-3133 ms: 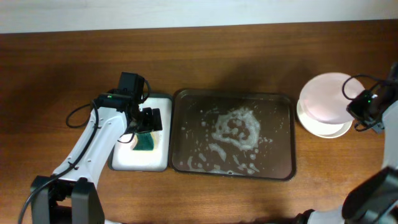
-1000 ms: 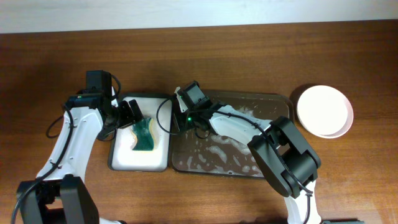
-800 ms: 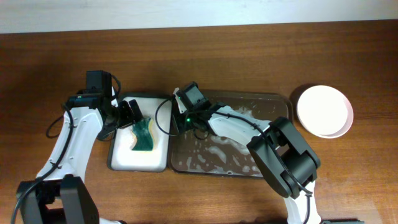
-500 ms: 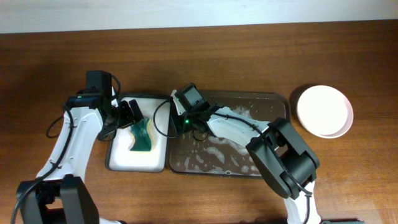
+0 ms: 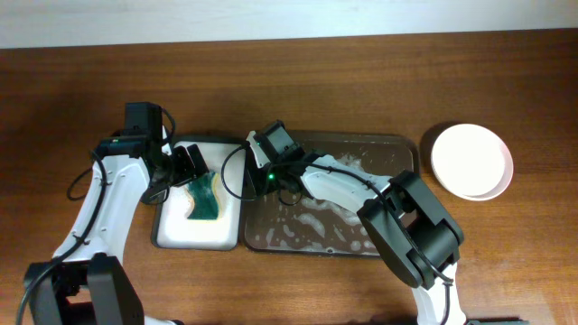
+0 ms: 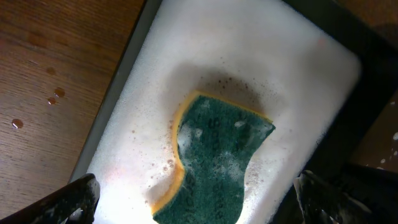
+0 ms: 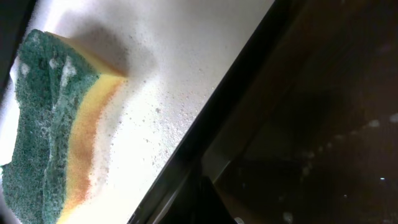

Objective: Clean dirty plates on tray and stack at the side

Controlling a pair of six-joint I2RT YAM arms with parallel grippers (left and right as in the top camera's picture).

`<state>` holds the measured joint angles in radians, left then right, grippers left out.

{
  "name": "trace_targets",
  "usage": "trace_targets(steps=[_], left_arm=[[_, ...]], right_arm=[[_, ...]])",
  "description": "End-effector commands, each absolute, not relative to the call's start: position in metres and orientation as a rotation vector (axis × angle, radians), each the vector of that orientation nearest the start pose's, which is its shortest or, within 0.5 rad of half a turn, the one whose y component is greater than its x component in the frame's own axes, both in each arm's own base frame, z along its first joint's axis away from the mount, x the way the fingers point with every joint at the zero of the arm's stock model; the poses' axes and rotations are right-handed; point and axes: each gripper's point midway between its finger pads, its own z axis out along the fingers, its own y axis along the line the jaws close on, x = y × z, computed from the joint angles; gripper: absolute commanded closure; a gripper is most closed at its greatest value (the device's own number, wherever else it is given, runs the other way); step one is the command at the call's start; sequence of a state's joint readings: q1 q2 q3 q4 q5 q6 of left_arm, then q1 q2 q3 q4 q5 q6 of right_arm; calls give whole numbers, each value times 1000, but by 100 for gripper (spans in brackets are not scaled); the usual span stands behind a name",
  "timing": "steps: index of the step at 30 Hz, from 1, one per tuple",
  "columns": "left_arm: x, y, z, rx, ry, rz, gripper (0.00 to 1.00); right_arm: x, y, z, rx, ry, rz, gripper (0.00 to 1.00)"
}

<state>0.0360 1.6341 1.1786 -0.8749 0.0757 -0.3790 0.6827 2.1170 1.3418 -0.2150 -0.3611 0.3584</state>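
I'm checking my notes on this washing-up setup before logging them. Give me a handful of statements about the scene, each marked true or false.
1. The sponge lies in the white tray. True.
2. The left gripper is shut on the sponge. False: its fingers stand wide apart on either side, and the sponge lies free between them.
3. A dirty plate sits in the dark tray. False: only foam shows there. The plates are stacked on the table to the right of it.
4. The right gripper is at the dark tray's left edge, beside the white tray. True.
5. The sponge is blue and pink. False: it is green on top with a yellow layer.
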Motion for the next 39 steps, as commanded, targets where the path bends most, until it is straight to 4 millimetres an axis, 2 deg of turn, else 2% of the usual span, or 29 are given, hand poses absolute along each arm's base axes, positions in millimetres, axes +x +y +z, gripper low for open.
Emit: trace_targets(steps=[1, 6, 16, 20, 22, 25, 29, 31, 33, 35, 37, 38, 39], left_arm=[[347, -2, 95, -593, 2821, -192, 0], [347, -2, 95, -593, 2822, -191, 0], [347, -2, 95, -593, 2822, -191, 0], [347, -2, 95, -593, 2822, -191, 0], [347, -2, 95, -593, 2822, -191, 0], [348, -1, 95, -592, 2819, -186, 1], [361, -1, 99, -569, 2767, -196, 0], [376, -3, 105, -424, 2720, -191, 0], [389, -8, 111, -268, 2679, -178, 0], [395, -20, 114, -77, 2656, -154, 0], [392, -35, 113, 72, 2665, -143, 0], [384, -43, 109, 117, 2696, -142, 0], [378, -46, 107, 128, 2721, -143, 0]], right_arm=[[340, 378, 10, -636, 2642, 897, 96], [339, 378, 10, -637, 2642, 897, 96], [323, 392, 9, -694, 2639, 901, 96], [332, 384, 8, -662, 2641, 864, 96], [343, 372, 7, -619, 2651, 820, 91], [373, 335, 22, -500, 2657, 714, 83], [406, 280, 64, -440, 2599, 586, 81], [415, 241, 88, -404, 2588, 479, 79], [413, 205, 101, -352, 2621, 420, 78], [402, 164, 109, -244, 2704, 384, 73], [387, 127, 112, -147, 2785, 344, 66], [380, 111, 113, -94, 2821, 330, 59], [374, 98, 114, -50, 2850, 321, 56]])
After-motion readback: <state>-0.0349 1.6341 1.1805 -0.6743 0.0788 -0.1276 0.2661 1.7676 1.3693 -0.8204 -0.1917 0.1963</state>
